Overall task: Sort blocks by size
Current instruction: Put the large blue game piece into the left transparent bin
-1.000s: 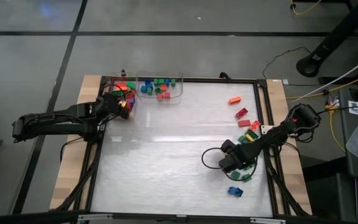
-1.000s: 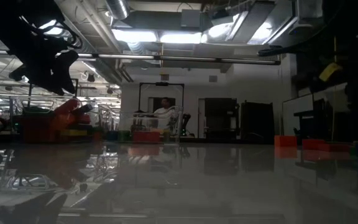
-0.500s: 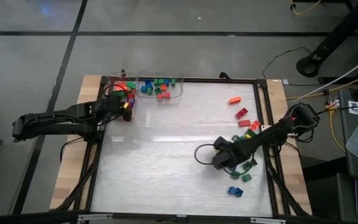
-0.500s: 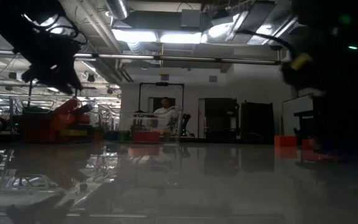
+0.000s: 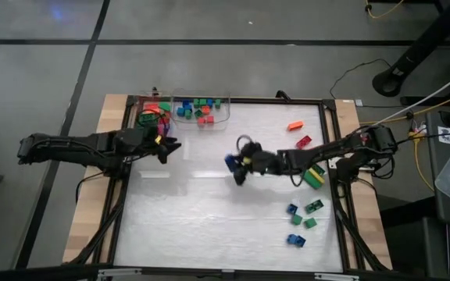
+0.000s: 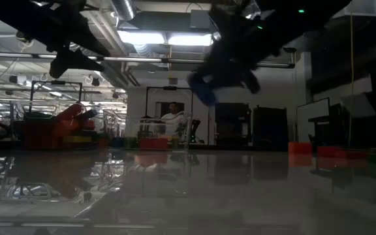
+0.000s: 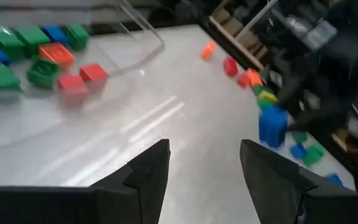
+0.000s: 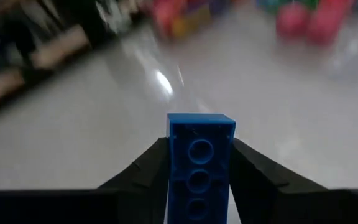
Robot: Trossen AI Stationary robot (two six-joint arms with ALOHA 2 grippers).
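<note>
In the high view my right gripper hangs over the table's middle, shut on a long blue block. The low view shows this block well above the table. My left gripper stands open with nothing in it, near the table's left edge. It is just on the near side of a tray of mixed blocks. A clear tray at the far edge holds small blue, green and red blocks. Loose blocks lie at the right: orange, red, yellow-green. My right gripper pinches the blue block's two long sides between its two fingers. The block lies along the fingers and sticks out past their tips, its hollow underside toward the wrist camera. The fingers come from the table's right, slanting a little downward. The block is lifted clear of the table.
Several more loose blocks lie near the right front: blue, green, green, blue. A dark frame borders the white tabletop. The near left part of the table is bare.
My right gripper has risen from the loose blocks at the near right. It has swung toward the table's middle with the blue block and tipped from pointing down to nearly level. My left gripper has drawn back from the mixed tray toward the near side and tipped upward.
</note>
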